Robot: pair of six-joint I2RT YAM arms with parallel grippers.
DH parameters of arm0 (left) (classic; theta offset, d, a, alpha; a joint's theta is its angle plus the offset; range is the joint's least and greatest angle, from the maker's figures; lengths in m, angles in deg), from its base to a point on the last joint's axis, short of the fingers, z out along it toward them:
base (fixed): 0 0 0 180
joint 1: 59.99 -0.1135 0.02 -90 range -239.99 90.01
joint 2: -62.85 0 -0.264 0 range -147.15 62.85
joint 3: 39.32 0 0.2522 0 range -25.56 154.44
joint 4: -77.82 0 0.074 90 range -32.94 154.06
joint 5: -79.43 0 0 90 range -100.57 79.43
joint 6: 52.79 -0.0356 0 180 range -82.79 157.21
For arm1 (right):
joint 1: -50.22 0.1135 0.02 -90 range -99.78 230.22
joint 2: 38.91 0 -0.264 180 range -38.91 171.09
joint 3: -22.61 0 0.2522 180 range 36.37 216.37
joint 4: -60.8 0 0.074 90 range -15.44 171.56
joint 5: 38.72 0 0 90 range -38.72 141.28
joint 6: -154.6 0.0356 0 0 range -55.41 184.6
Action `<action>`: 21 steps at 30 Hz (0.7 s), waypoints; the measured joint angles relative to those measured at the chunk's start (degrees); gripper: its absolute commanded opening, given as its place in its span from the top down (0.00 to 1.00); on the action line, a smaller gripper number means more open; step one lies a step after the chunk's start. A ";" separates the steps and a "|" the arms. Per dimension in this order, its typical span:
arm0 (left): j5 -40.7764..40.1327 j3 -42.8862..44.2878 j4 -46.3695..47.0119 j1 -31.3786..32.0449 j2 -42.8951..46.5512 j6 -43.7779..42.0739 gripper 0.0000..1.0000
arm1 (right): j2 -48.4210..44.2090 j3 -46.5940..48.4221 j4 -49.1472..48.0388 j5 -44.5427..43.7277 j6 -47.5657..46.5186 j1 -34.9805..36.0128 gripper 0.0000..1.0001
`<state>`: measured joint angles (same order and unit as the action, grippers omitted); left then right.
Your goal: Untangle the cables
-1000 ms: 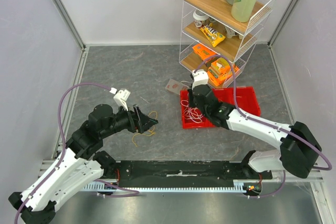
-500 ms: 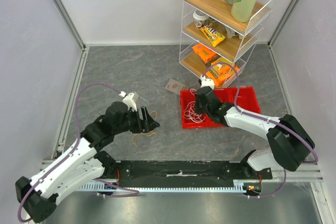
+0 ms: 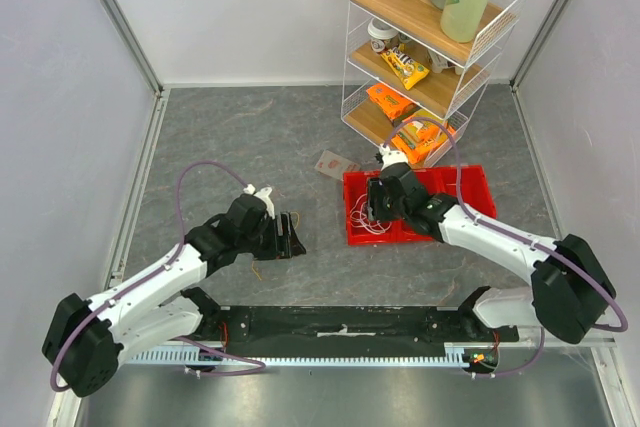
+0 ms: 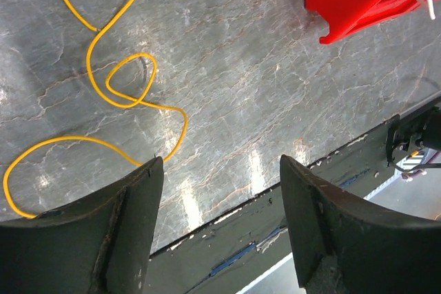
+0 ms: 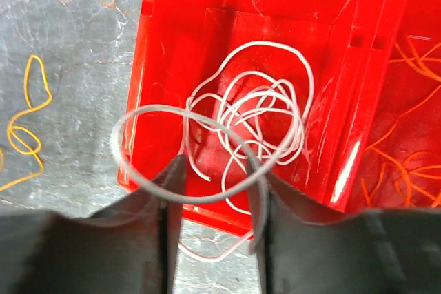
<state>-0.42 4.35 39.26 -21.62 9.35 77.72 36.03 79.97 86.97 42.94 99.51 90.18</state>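
Cables (image 3: 366, 219): white tangle (image 5: 238, 111) in red bin (image 5: 148, 46), centre of right wrist view; yellow cable (image 4: 134, 103) on table (image 4: 275, 67), upper left of left wrist view. Right gripper (image 5: 215, 177) half open, white loop (image 5: 116, 139) draped over fingertips (image 5: 169, 184), unpinched; left gripper (image 4: 220, 177) wide, empty. Shake loop off before retreating.

I read glossy red plastic on the tray (image 5: 165, 18), a sheened grey marbled tabletop (image 4: 262, 87), and a smooth yellow cable (image 4: 88, 49).
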 measured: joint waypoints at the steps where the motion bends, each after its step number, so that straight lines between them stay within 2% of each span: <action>1: -0.02 -0.11 0.31 0.00 -0.22 0.00 0.28 | 0.00 0.52 0.79 0.15 -0.50 0.00 0.41; 8: -0.02 -0.72 2.71 0.00 -1.31 -0.09 0.34 | -3.39 4.72 6.82 -0.57 -4.61 0.00 0.18; 14: -0.48 -0.96 2.86 0.02 -1.60 -0.50 0.38 | -10.75 5.20 7.96 -0.79 -6.54 0.00 0.15; 17: -0.50 -0.96 2.99 0.00 -1.92 -0.52 0.39 | -10.36 5.57 7.93 -1.07 -7.32 0.00 0.24; 21: -0.46 -0.96 3.10 0.02 -2.01 -0.63 0.40 | -7.65 5.57 7.34 -0.39 -7.52 0.00 0.54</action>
<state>-0.88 3.39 42.37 -21.60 7.34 77.08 28.38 85.54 94.31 42.55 91.99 90.18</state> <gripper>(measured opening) 0.607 0.656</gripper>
